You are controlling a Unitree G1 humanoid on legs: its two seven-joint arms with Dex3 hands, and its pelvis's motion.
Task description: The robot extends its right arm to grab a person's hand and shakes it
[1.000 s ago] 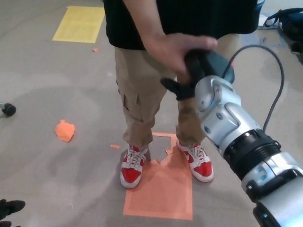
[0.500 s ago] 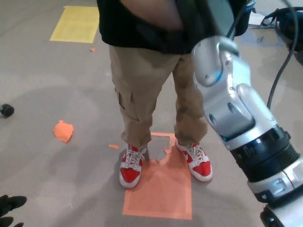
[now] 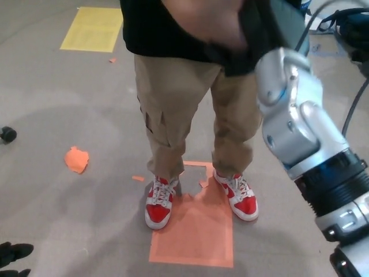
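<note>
A person in a black shirt, tan trousers (image 3: 173, 109) and red-and-white sneakers (image 3: 158, 205) stands right in front of me. Their hand (image 3: 210, 23) is at the top edge of the head view, blurred by motion. My right hand (image 3: 262, 32), black at the end of the silver forearm (image 3: 294, 115), is shut on the person's hand at chest height. The arm reaches up from the lower right. Part of my left hand (image 3: 12, 254) shows as a dark shape in the bottom left corner.
The person stands on an orange floor square (image 3: 193, 236). A yellow square (image 3: 92, 27) lies far left, an orange scrap (image 3: 76, 160) and a black caster (image 3: 7, 134) at left. A dark bag (image 3: 353, 29) and a black cable (image 3: 357, 104) are at right.
The clasped hands rose from waist height to the top edge over the last second. Since half a second ago my forearm has swung slightly right and the hands have dipped a little.
</note>
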